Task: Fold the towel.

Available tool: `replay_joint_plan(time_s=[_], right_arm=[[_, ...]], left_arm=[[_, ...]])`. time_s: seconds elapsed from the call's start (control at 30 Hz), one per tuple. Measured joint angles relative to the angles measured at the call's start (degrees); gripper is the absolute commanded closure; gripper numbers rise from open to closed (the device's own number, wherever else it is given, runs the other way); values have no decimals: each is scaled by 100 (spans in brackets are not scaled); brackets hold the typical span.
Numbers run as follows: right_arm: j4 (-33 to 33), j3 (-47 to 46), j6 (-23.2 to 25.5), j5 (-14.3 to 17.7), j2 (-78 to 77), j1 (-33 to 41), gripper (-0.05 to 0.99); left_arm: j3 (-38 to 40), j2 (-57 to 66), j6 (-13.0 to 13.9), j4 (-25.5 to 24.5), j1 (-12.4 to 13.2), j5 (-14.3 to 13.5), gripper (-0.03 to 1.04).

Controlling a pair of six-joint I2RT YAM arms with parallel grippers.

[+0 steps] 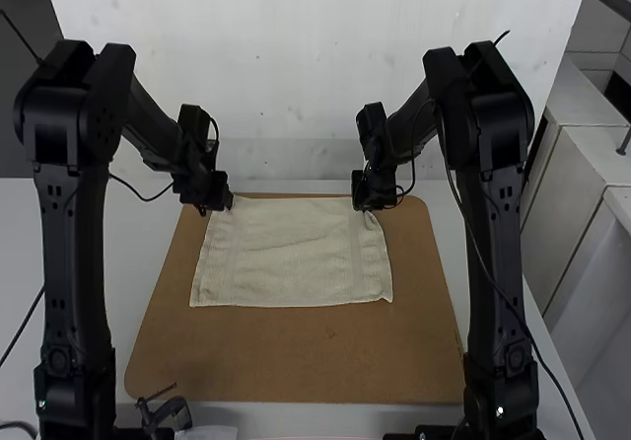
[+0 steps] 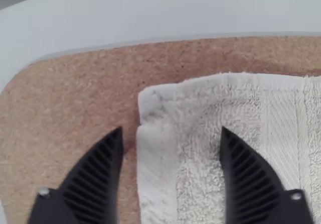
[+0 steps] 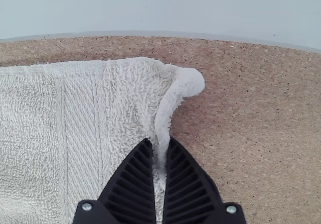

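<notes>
- Towel (image 1: pixel 286 267), one, pale: spread flat on the brown board (image 1: pixel 296 366) (mildly creased, I see).
- My left gripper (image 1: pixel 223 203): fingers open, astride its far left corner.
- My right gripper (image 1: pixel 367 204): fingers closed on its side edge, near the far corner.

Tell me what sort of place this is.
Probably a robotics lab, judging by the left robot arm and right robot arm at a pale table with a towel on a brown board.
</notes>
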Motion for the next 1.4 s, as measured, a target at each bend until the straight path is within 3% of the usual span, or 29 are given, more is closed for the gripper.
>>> replay_joint_plan(time_s=[0.3, 0.6, 0.93, 1.13, 1.4], right_arm=[[13, 0, -2, 7, -2, 4, 92], [245, -13, -2, 46, -2, 4, 92], [802, -374, 2, 129, -367, 0, 92], [1471, -813, 20, 131, -1204, -33, 92], [1628, -1143, 20, 103, -1648, -127, 92]], left_arm=[[122, -66, -146, -455, 37, 179, 100], [-48, -743, -328, -890, -229, 433, 99], [-48, -1633, -525, -903, -321, 452, 99], [-61, -1965, -566, -901, -378, 435, 99], [-343, -2227, -568, -850, -586, 291, 99]])
